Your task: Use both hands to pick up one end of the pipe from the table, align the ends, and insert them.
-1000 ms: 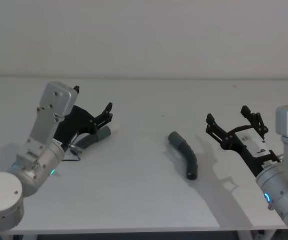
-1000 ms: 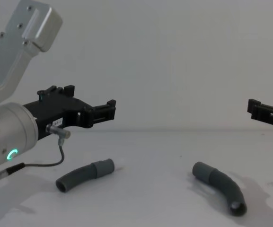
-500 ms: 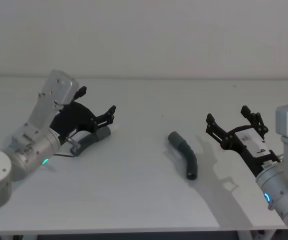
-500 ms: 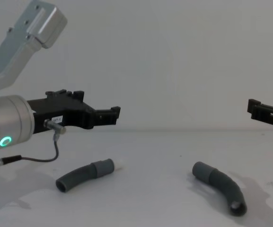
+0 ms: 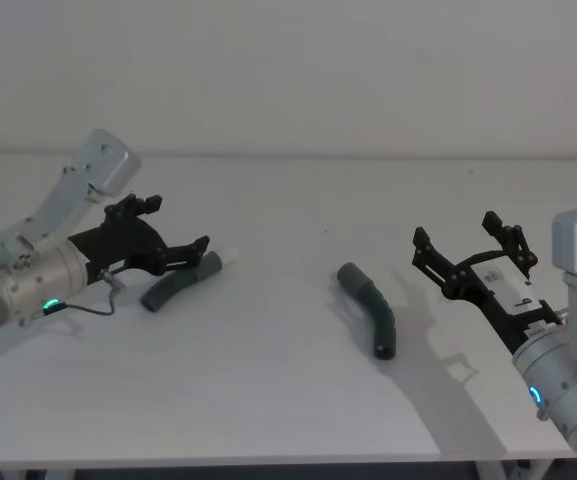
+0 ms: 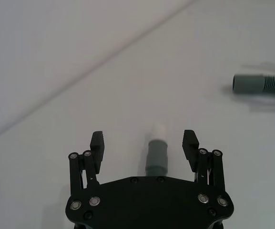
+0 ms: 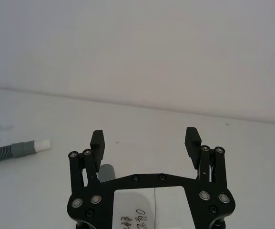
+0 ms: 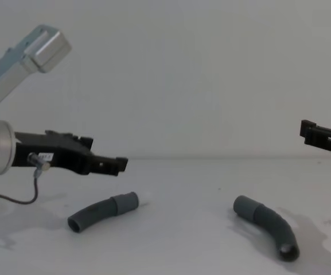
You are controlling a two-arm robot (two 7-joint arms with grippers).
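1. Left gripper (image 6: 144, 139) - fingers spread wide, nothing between the pads. In the left wrist view its black body hides the ribbed length of the left pipe piece (image 5: 176, 284). The grey cuff (image 6: 156, 156) and white tip (image 6: 158, 130) show past it, in line with the gap between the fingers.
2. In the chest view this gripper is side-on, so the spread can't be read there. It hangs above the piece, not touching it. The piece lies flat on the table (image 5: 268, 400).
3. Left arm reaches in low and near level from the left. The green ring light (image 5: 48, 305) is lit on the silver wrist (image 5: 23, 285).
4. Right gripper (image 5: 456, 232) - also spread and empty, raised off the table just right of the right pipe piece (image 5: 373, 312), apart from it. The chest view's right edge cuts it off.
5. In the right wrist view the gripper body covers most of that piece. A bit of its socket cuff (image 7: 107, 171) peeks out beside one finger.
6. The pieces lie well apart, cuffed ends on their nearer sides.
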